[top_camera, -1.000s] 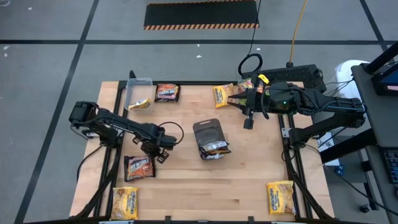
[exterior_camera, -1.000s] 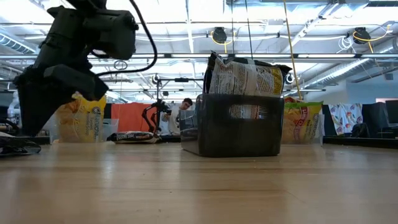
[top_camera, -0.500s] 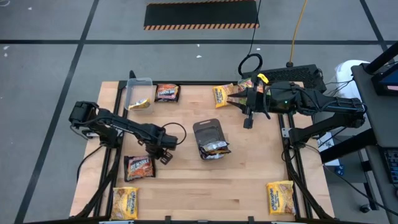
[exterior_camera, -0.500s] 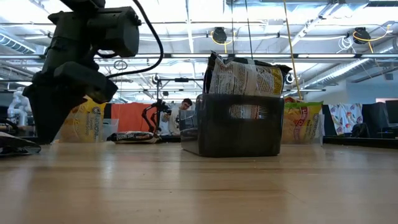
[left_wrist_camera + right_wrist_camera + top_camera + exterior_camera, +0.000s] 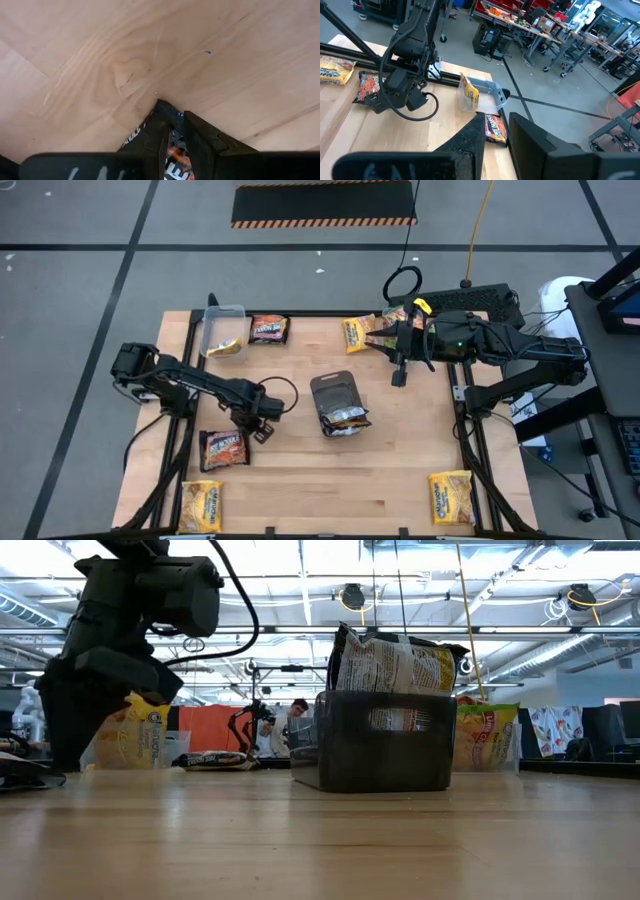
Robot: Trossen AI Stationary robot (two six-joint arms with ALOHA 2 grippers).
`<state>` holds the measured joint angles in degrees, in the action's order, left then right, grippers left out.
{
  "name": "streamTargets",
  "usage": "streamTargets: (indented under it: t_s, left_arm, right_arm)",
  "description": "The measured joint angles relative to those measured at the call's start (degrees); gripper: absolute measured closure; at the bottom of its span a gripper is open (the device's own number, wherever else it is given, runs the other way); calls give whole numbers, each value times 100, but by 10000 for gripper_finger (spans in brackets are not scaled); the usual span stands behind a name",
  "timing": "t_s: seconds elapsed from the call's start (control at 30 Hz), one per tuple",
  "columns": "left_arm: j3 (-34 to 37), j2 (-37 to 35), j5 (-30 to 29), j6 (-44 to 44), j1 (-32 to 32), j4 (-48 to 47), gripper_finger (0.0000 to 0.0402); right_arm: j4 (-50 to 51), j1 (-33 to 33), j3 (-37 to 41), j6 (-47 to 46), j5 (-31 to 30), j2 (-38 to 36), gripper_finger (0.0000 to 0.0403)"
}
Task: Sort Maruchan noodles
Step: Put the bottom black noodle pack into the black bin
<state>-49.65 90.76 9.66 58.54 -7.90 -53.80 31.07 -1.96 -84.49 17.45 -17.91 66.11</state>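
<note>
A dark red Maruchan packet (image 5: 224,448) lies flat on the table at the near left. My left gripper (image 5: 256,426) points down at its far right corner (image 5: 161,105), fingers a narrow gap apart, the packet's orange print showing between them. My right gripper (image 5: 399,376) hangs raised over the far right with a narrow gap and nothing between its fingers (image 5: 496,120). More packets lie at the far edge (image 5: 268,329) (image 5: 360,333) and at the near corners (image 5: 203,505) (image 5: 451,497). My left gripper comes down from above on the dark red packet's far right corner (image 5: 161,105), which lies flat on the table. Its own fingers (image 5: 155,135) cover the spot, so I cannot tell whether they touch the packet.
A dark grey tray (image 5: 333,388) in the middle holds upright packets (image 5: 395,665). A clear tub (image 5: 222,320) at the far left holds a yellow packet (image 5: 226,347). Bare wood lies between tray and near edge. A person shows far behind the table (image 5: 298,710).
My left gripper has stayed over the dark red packet's corner and has tipped its wrist a little. The packet lies where it was.
</note>
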Motion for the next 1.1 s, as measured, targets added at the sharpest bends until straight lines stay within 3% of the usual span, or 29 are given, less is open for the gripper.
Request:
streamTargets:
  t_s: [0.67, 1.1]
  left_arm:
    - [71, 0, -63, 101, 0, 0, 332]
    - [466, -2, 260, 373, 0, 504, 332]
  right_arm:
    - [0, -1, 0, 0, 1, 0, 319]
    - [2, 0, 2, 127, 0, 0, 319]
